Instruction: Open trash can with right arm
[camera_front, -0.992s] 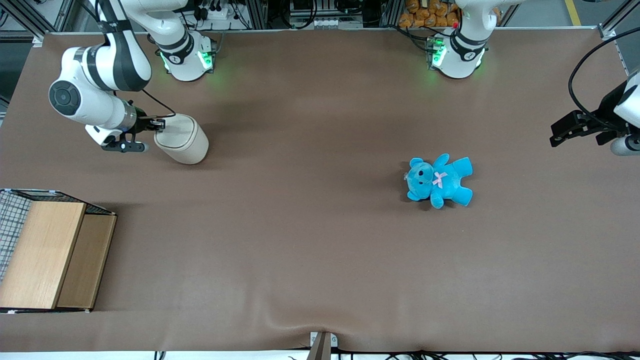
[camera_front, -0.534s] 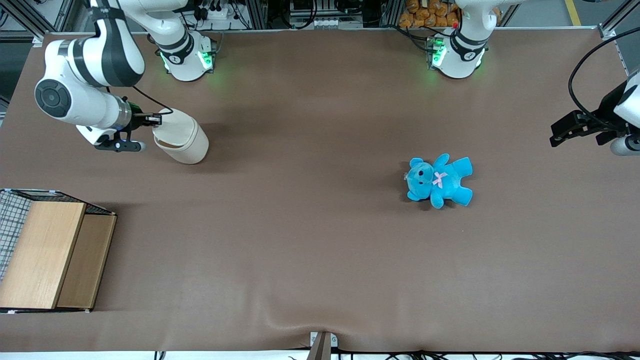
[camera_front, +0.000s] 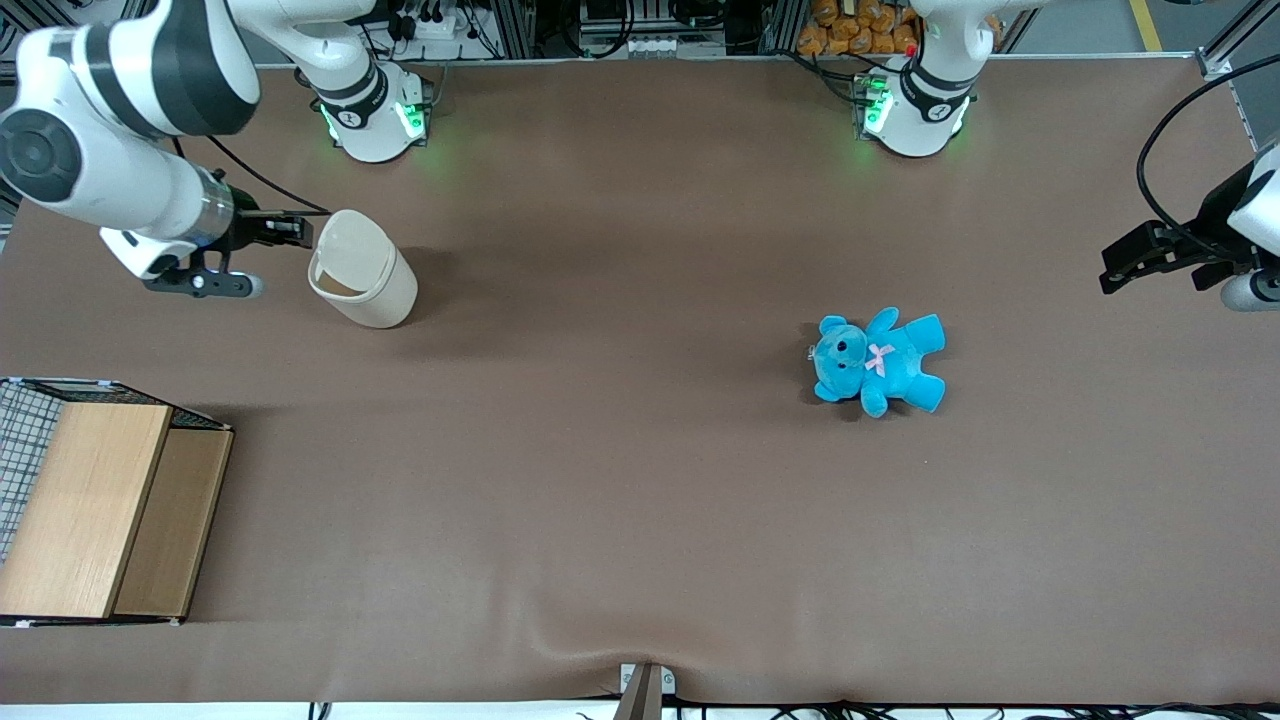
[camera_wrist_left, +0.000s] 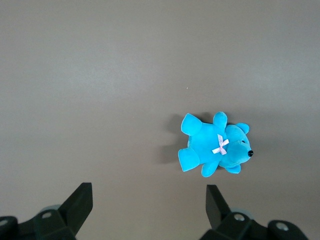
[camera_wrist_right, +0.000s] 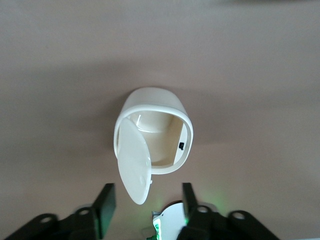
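Observation:
The cream-beige trash can (camera_front: 368, 292) stands on the brown table near the working arm's end. Its lid (camera_front: 350, 246) is swung up and stands open, and the inside shows in the right wrist view (camera_wrist_right: 159, 134). The right arm (camera_front: 110, 170) reaches in from that end of the table. Its black gripper (camera_front: 287, 230) sits beside the lid's raised free edge. In the wrist view the gripper (camera_wrist_right: 146, 189) is open with fingers (camera_wrist_right: 106, 200) wide apart. The lid's tip (camera_wrist_right: 136, 170) hangs between them, and neither finger touches it.
A blue teddy (camera_front: 878, 360) lies toward the parked arm's end of the table, also in the left wrist view (camera_wrist_left: 215, 147). A wooden box with wire mesh (camera_front: 95, 510) sits nearer the front camera than the trash can. The arm bases (camera_front: 375, 115) stand at the table's back edge.
The lid has swung from shut to standing open. The right arm has drawn up and away toward its end of the table, with the gripper staying at the lid's edge.

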